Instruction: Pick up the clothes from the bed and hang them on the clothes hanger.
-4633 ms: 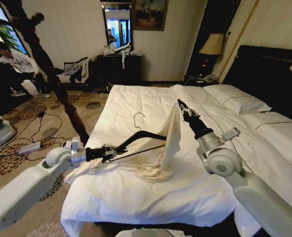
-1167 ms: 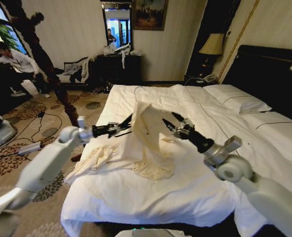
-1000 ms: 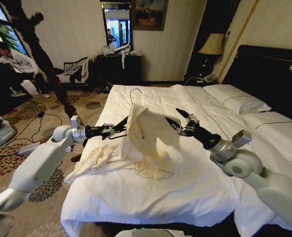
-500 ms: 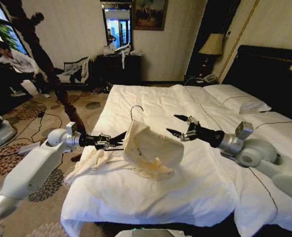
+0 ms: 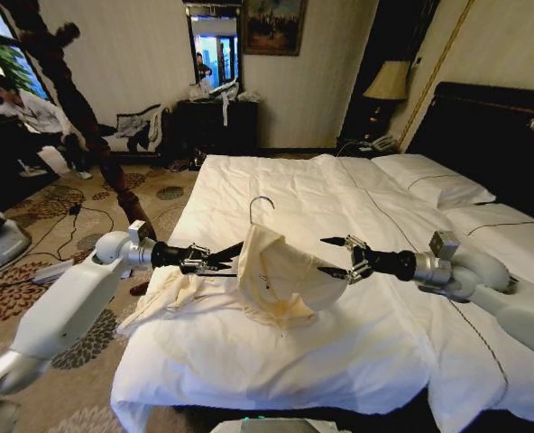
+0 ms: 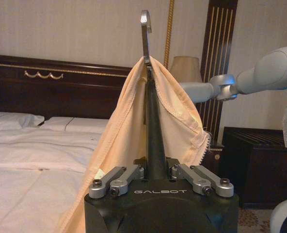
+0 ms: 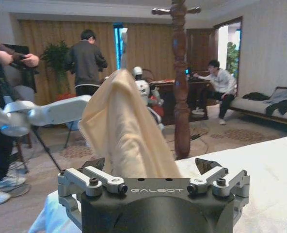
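A cream garment [image 5: 280, 275] drapes over the dark clothes hanger [image 5: 229, 253], whose silvery hook [image 5: 261, 206] sticks up; the garment's loose end trails on the bed [image 5: 357, 361]. My left gripper [image 5: 215, 262] is shut on one end of the hanger. In the left wrist view the hanger [image 6: 153, 126] rises from the gripper [image 6: 155, 169] with the cloth [image 6: 124, 131] hung over its top. My right gripper [image 5: 329, 256] stands open at the garment's right side. In the right wrist view the cloth [image 7: 126, 136] sits between the spread fingers [image 7: 92, 166] of that gripper [image 7: 151, 167].
Pillows [image 5: 434, 185] and a black headboard [image 5: 483, 135] lie at the right. A wooden coat stand [image 5: 87, 126] rises left of the bed, with cables on the patterned carpet [image 5: 59, 262]. People stand and sit far behind.
My right gripper let go of the garment it held up earlier and has sunk lower, open. The left gripper has carried the hanger slightly rightward with the cloth draped on it.
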